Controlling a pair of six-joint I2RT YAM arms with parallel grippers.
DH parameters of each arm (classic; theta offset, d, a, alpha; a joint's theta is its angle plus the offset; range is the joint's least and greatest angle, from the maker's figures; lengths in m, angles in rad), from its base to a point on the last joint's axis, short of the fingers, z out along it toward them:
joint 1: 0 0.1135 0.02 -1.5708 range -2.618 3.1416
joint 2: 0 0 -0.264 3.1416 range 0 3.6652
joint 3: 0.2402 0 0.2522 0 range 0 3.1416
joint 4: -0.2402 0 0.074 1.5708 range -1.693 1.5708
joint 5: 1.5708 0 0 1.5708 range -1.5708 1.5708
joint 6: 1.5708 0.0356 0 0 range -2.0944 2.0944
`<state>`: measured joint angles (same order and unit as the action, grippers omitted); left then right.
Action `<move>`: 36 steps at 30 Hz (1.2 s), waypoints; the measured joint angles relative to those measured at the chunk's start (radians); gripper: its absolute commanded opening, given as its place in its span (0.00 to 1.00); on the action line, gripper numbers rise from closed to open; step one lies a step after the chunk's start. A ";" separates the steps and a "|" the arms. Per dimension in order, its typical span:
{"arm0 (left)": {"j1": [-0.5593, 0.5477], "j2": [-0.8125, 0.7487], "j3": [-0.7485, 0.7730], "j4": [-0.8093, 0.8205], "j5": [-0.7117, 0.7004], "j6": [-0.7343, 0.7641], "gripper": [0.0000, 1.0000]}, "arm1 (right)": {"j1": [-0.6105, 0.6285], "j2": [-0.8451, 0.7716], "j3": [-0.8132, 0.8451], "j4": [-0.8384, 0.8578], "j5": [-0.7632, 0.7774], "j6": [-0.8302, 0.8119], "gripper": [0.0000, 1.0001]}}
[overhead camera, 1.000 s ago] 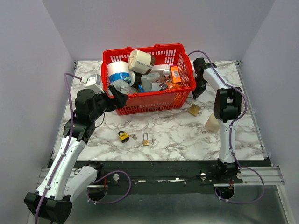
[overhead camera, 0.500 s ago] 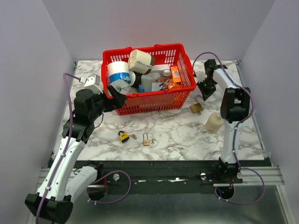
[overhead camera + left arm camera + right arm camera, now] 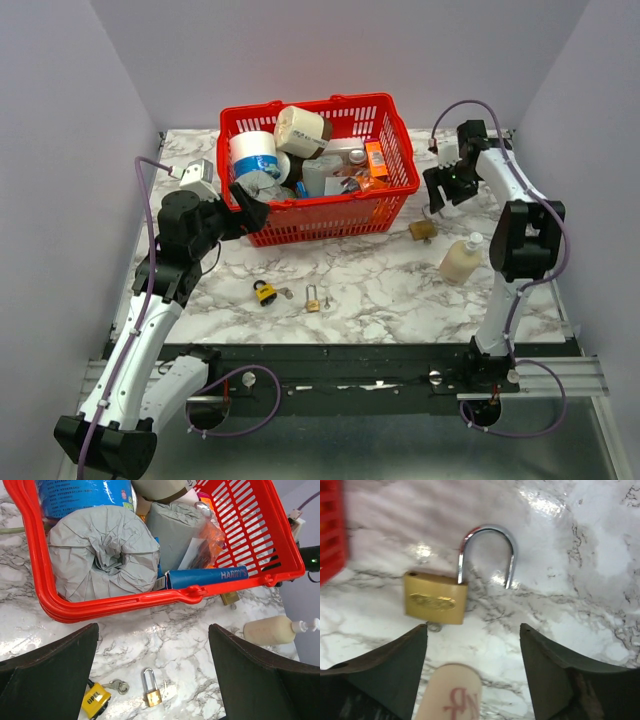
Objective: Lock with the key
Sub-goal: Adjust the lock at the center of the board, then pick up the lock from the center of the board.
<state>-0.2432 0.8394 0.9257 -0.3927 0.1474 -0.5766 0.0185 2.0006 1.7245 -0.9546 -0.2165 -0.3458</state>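
Observation:
A large brass padlock lies flat on the marble with its shackle swung open; it sits right of the basket. My right gripper hovers open just over it, holding nothing. A small ring shows at the lock's lower edge; whether it is the key I cannot tell. A small brass padlock with a thin key beside it, and a yellow padlock with a ringed key, lie between the fingers of my open left gripper, which hangs above them.
A red basket packed with several household items stands at the back middle; its near rim is close ahead of the left gripper. A beige pump bottle stands upright next to the large padlock, its base between the right fingers.
My right gripper has opened and swung right, away from the basket's corner. The large padlock and bottle shifted slightly. The left arm has not moved.

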 measured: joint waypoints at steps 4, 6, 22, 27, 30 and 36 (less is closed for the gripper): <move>0.000 -0.003 0.000 -0.003 0.000 -0.005 0.99 | 0.024 -0.104 -0.116 0.073 -0.014 0.081 0.86; 0.001 -0.005 0.000 -0.003 0.000 -0.008 0.99 | 0.040 -0.114 -0.172 0.109 -0.006 0.113 0.87; 0.002 -0.005 0.000 -0.006 0.000 -0.019 0.99 | 0.118 -0.017 -0.278 0.224 0.195 0.332 0.91; 0.002 -0.005 0.000 -0.006 0.002 -0.024 0.99 | 0.121 0.035 -0.242 0.200 0.230 0.365 0.91; 0.002 -0.005 0.000 -0.006 0.002 -0.028 0.99 | 0.121 0.078 -0.170 0.167 0.238 0.376 0.91; 0.007 0.000 0.000 -0.006 0.003 -0.030 0.99 | 0.121 0.095 -0.137 0.137 0.239 0.387 0.91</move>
<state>-0.2363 0.8394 0.9257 -0.3992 0.1509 -0.6064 0.1390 2.0960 1.5875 -0.8173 0.0223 0.0414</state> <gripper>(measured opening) 0.987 0.910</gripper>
